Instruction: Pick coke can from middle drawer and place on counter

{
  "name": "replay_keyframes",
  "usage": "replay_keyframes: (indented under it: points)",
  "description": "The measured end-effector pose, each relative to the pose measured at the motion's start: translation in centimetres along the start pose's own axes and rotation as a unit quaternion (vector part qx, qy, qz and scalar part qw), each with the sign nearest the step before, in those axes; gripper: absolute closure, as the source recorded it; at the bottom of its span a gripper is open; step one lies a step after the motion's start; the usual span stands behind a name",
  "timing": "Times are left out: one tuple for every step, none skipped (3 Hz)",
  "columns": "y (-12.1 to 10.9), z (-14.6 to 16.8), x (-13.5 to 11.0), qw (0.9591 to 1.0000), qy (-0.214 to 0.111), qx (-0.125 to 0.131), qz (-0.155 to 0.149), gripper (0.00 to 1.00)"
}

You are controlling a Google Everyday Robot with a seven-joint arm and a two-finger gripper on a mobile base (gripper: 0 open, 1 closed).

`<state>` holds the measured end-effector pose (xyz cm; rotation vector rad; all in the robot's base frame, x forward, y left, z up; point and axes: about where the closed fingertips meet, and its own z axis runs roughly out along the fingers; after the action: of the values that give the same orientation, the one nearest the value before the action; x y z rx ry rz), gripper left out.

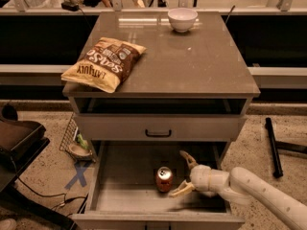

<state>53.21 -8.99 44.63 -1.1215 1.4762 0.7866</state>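
Note:
The coke can (164, 178) stands upright on the floor of the open middle drawer (124, 195), near its middle. My gripper (183, 174) is inside the drawer just to the right of the can, open, with one finger (188, 158) behind and one finger (178, 190) in front. The front finger's tip is close to the can's right side. The jaws do not hold the can. The counter (192, 61) is the grey-brown top of the cabinet above.
A brown-yellow chip bag (103, 63) lies on the counter's left front. A white bowl (182, 19) stands at its back. A closed drawer front with a black handle (158, 133) sits above the open drawer. A black bar (272, 146) lies on the floor at right.

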Motion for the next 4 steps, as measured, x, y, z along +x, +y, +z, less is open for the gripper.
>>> replay_keyframes:
  points:
    - [1.1,1.8,1.1,0.9998,0.008,-0.020,-0.002,0.18]
    - [2.4,3.6,1.7,0.9989,0.015,-0.044,0.005,0.41]
    - [2.5,3.9,1.6,0.9988,0.013,-0.046,0.005,0.72]
    - [2.6,4.1,1.5,0.9988,0.013,-0.048,0.005,0.95]
